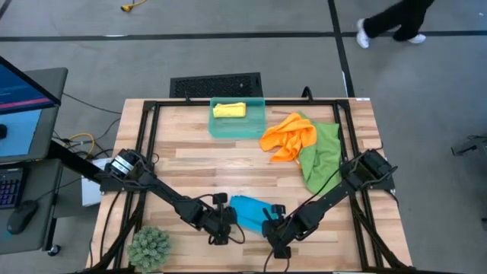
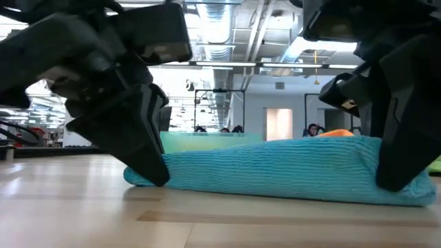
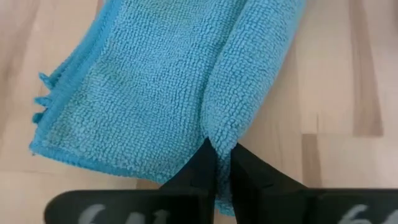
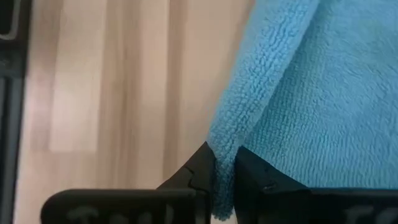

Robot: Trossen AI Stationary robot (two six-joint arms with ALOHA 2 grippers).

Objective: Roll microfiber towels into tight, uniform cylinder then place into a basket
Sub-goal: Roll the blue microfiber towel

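A: Step?
B: Rolling the blue towel [image 1: 247, 211], near table edge. Left gripper [image 3: 222, 163] pinched tight on the rolled fold at one end, right gripper [image 4: 222, 163] clamped on the fold at the other end.
A: Next?
B: Probably turning both ends together, evenly, to keep the cylinder tight.
A: Farther back?
B: Orange towel [image 1: 288, 135] and green towel [image 1: 323, 154] heaped mid-table, unrolled. Yellow towel [image 1: 229, 110] already rolled inside the basket [image 1: 237, 131] at far edge.
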